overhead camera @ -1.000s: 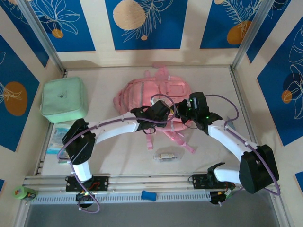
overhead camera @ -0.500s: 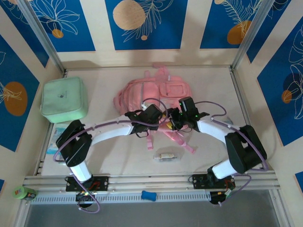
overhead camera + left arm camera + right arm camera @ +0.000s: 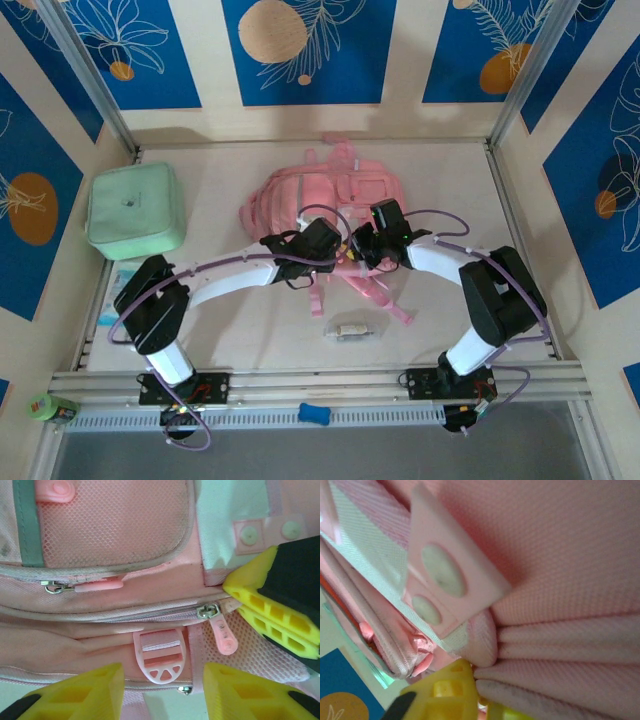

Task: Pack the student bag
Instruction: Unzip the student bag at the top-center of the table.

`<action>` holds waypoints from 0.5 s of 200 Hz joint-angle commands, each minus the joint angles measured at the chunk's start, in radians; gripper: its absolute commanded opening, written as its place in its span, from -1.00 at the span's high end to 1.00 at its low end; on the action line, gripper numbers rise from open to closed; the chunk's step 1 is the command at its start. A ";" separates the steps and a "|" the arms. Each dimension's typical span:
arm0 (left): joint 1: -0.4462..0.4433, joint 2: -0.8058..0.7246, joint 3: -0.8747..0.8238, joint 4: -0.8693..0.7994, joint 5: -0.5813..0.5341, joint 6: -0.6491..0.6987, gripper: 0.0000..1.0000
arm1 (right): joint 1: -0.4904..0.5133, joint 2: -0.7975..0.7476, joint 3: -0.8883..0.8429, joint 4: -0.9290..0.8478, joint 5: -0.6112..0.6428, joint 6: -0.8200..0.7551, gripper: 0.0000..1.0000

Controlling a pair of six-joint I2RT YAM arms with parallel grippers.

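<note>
- The student bag (image 3: 322, 192) lies flat on the table (image 3: 230, 320), in the middle and toward the back.
- The left claw (image 3: 162, 677) is partly open over the bag's near edge, with a pink buckle (image 3: 160, 655) between its fingers.
- The right claw (image 3: 235, 599) pinches the bag's cloth beside a zip pull (image 3: 222, 635).

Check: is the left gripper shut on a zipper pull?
No, the left gripper is open, its fingers spread with a strap buckle of the student bag between them.

Table (image 3: 220, 185) under student bag (image 3: 322, 192) (mint case (image 3: 135, 212) aside)
</note>
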State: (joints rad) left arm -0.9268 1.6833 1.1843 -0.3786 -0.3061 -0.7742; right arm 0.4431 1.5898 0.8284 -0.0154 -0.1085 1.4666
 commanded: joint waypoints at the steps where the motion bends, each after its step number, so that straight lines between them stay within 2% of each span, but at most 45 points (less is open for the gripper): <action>1: 0.003 -0.037 -0.006 0.037 0.068 -0.024 0.12 | -0.005 -0.073 -0.024 0.066 0.015 0.029 0.95; 40: -0.024 -0.036 0.029 0.063 0.090 -0.005 0.12 | -0.006 -0.155 -0.021 0.041 0.007 0.056 0.98; 69: -0.025 0.010 0.111 -0.050 0.020 0.015 0.12 | -0.004 -0.166 -0.003 0.020 -0.005 0.041 1.00; 100: -0.023 0.008 0.122 -0.051 0.013 0.070 0.07 | -0.005 -0.165 -0.010 0.025 -0.010 0.037 1.00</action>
State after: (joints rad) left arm -0.9466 1.6844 1.2758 -0.3828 -0.2699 -0.7597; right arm 0.4412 1.4624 0.7971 -0.0109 -0.1013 1.5009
